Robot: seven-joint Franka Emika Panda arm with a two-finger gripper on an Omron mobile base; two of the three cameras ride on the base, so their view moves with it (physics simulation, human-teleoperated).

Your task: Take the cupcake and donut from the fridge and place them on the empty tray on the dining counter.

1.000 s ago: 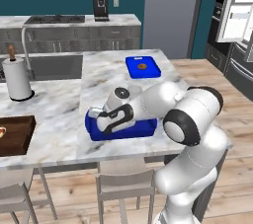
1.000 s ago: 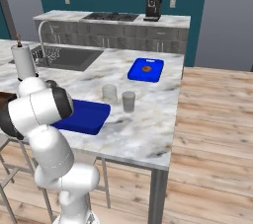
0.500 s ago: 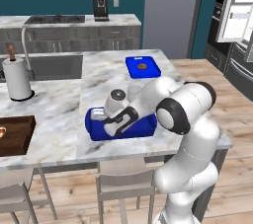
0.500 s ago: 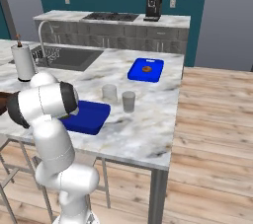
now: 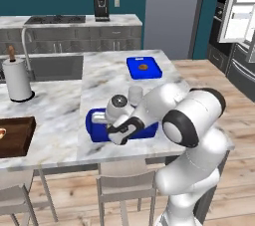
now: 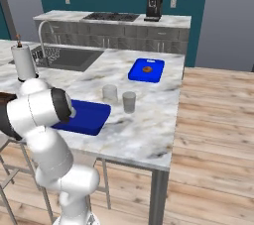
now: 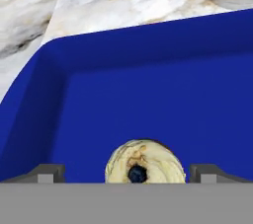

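One item in the tray: the cupcake (image 7: 145,161), pale swirled top with a dark centre, sits upright on the floor of the tray (image 7: 148,85), near one short wall.
Tray: royal blue and shallow, at the near edge of the marble bench (image 5: 60,105), beside my arm.
Gripper: my gripper (image 7: 127,172) is low over the tray with its jaws spread wide. The cupcake stands between the fingertips (image 7: 49,171), with a clear gap on each side, so I grip nothing.
Task stage: by my judgement the cupcake is delivered and the next move is to lift away.
Donut: I cannot tell where it lies. If it waits in the fridge (image 5: 243,11), whose door stands open at the far right, that is my next trip.
Risk, lift-off: the cupcake is small and light. A slanted or sideways pull could let a fingertip clip it and tip it over or push it against the tray wall. A straight rise avoids that.
Risk, swing: two cups (image 6: 109,92) stand just beyond the tray, and a wide elbow sweep could knock them over.
Further out: a smaller blue board (image 6: 147,70) holds a brown round item, and a paper towel roll (image 5: 17,78) stands by the sink.
Writing: none that I can read.
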